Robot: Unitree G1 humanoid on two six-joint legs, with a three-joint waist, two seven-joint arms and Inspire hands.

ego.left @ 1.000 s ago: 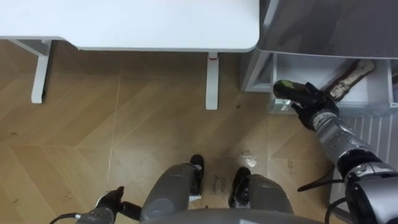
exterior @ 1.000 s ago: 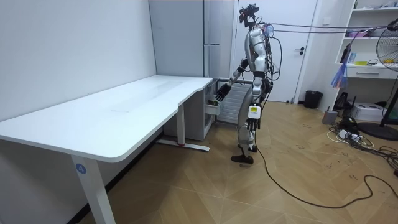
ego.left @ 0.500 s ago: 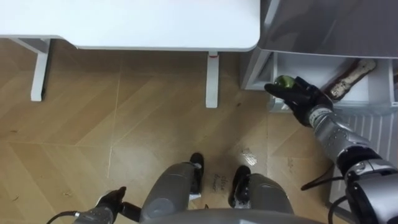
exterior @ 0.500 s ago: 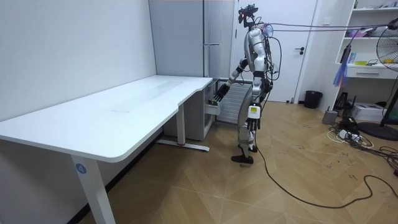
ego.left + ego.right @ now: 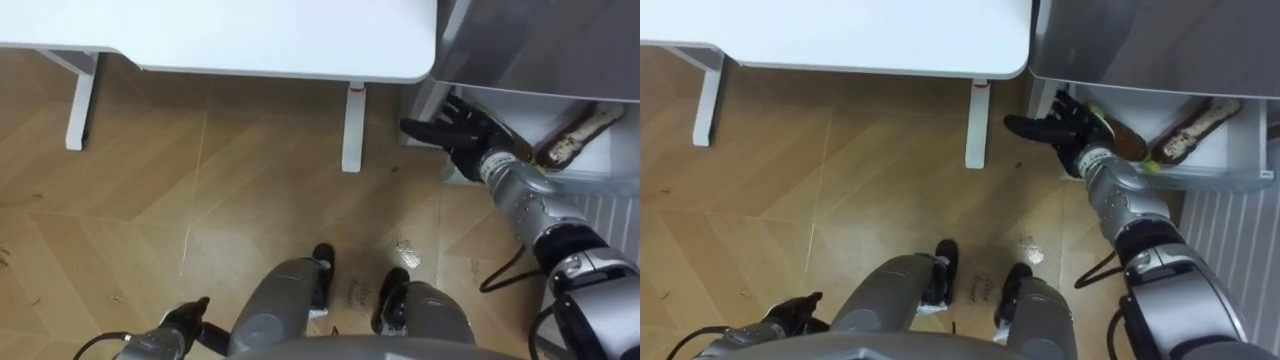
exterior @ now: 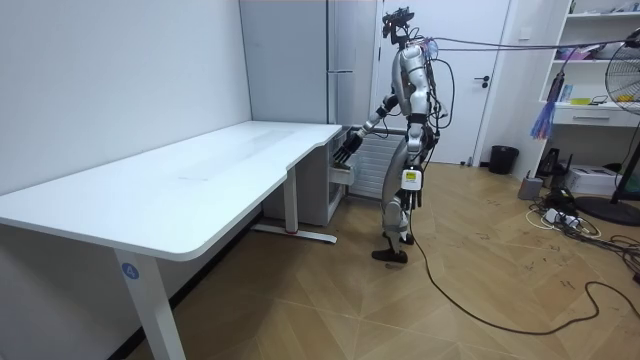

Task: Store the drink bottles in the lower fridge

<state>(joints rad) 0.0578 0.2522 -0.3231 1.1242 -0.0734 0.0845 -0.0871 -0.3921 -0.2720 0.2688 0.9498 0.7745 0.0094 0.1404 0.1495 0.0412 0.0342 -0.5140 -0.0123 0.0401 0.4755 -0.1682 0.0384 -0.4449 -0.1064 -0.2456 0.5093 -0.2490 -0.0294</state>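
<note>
The grey fridge [image 5: 540,40] stands at my right with its white lower drawer [image 5: 1200,180] pulled out. My right hand [image 5: 455,130] is open with spread fingers at the drawer's left front corner, and it holds nothing. Just behind its wrist a dark drink bottle [image 5: 1130,140] with green ends lies inside the drawer. A long brownish drink bottle lies further right in the same drawer. My left hand [image 5: 185,320] hangs relaxed and without anything in it by my left thigh. In the room view I stand upright beside the fridge [image 6: 300,60], right arm stretched toward the drawer [image 6: 343,172].
A white desk [image 5: 250,35] runs along the wall to my left, and its leg [image 5: 352,125] stands close to the drawer's corner. A white ribbed panel [image 5: 610,210] lies low on my right. Wooden floor [image 5: 200,220] stretches to the left and behind me.
My right hand has moved away from the green-ended bottle, which now lies in the drawer. The hand has drawn left to the drawer's corner. The view shifted slightly.
</note>
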